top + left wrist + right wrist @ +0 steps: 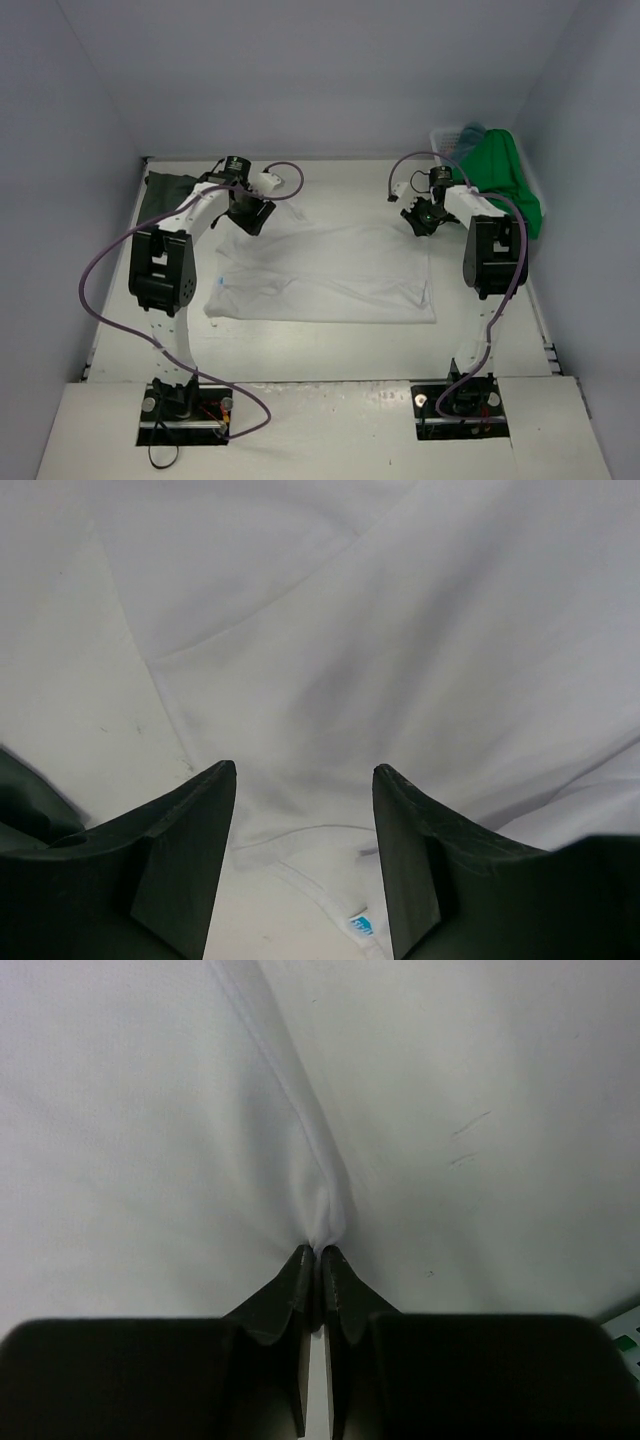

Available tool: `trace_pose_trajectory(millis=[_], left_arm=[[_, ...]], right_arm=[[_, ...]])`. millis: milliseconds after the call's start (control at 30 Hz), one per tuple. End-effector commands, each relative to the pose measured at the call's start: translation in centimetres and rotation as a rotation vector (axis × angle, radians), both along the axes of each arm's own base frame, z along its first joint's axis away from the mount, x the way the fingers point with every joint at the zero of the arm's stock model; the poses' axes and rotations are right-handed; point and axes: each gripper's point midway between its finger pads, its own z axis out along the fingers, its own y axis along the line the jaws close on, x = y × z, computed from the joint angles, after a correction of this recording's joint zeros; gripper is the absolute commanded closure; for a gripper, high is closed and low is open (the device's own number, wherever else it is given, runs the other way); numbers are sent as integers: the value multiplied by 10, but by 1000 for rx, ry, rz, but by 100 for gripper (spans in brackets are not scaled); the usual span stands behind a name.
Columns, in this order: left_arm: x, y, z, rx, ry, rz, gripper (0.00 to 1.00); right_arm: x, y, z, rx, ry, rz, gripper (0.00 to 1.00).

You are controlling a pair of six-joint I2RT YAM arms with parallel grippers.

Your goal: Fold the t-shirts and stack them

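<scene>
White t-shirt (330, 275) lies spread flat in the middle of the surface (300, 345). The right tool (318, 1252) is clamped on a pinch of its far right edge. The left tool (304, 770), fingers apart, hangs over its far left corner.

The bright green t-shirt (505, 185) hides most of the white basket (446, 136).

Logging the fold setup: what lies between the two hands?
The white t-shirt, its far edge running from left hand to right hand; top external view.
</scene>
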Motion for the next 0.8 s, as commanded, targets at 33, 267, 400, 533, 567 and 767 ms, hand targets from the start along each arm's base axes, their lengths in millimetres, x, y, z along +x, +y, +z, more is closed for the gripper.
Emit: trace_pose_trajectory(millis=[33,267,400,533,567,767], left_arm=[[30,2,29,1,-100,3,48],[75,-8,48,-37,-205,38,48],[110,-15,59,-68,-307,49,47],[132,-23,53,-75,-319,24,46],[140,-28,64,-92,-343,10,46],[164,-35,36,-88,-305,-2,44]], right_arm=[[-12,-4,-10,-16,48,-1,97],[-15,-1,-15,4,61,1,98],[-21,2,-16,20,73,4,99],[-29,4,-18,31,87,10,99],[-30,4,-17,33,86,13,99],[-38,7,-19,60,100,17,99]])
